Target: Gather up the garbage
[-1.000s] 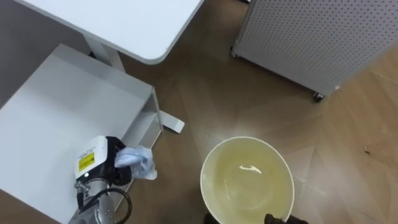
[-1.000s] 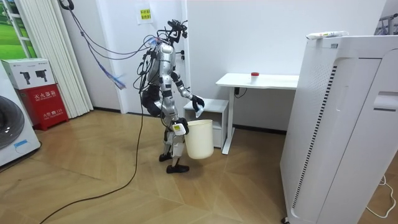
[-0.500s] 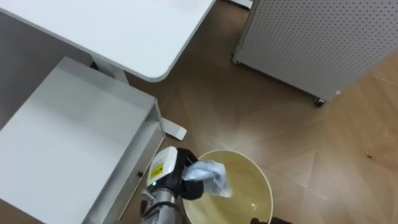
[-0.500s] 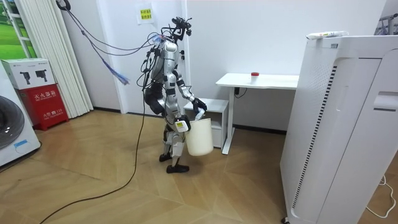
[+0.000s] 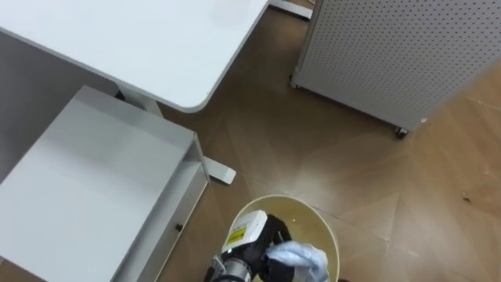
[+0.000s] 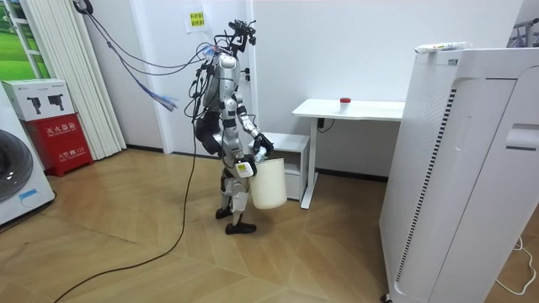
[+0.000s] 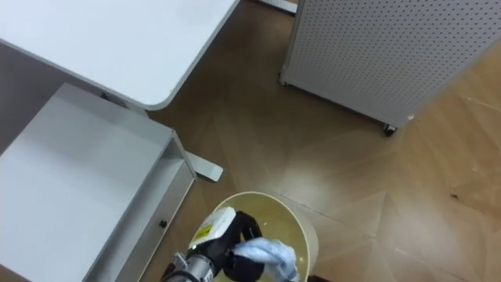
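Garbage wad (image 5: 298, 254) — crumpled, long axis seemingly across view — clamped in left robot hand (image 5: 270, 236) over bucket (image 5: 315, 222) mouth.

No print is legible. Yellow label (image 5: 244, 233), dark print: on my left hand (image 5: 274, 237). Small notice (image 6: 196, 18): on the white wall. Red box (image 6: 61, 141) and white box (image 6: 35, 99): markings too small to read.

Glossy cream plastic bin (image 5: 309, 218), matt white desk (image 5: 141, 39), wood-grain floor (image 5: 329, 157).

bin (image 5: 327, 229) mouth: robot hand (image 5: 266, 244) over it | left: cabinet (image 5: 86, 188), desk (image 5: 156, 39) | right: open floor (image 5: 313, 149)
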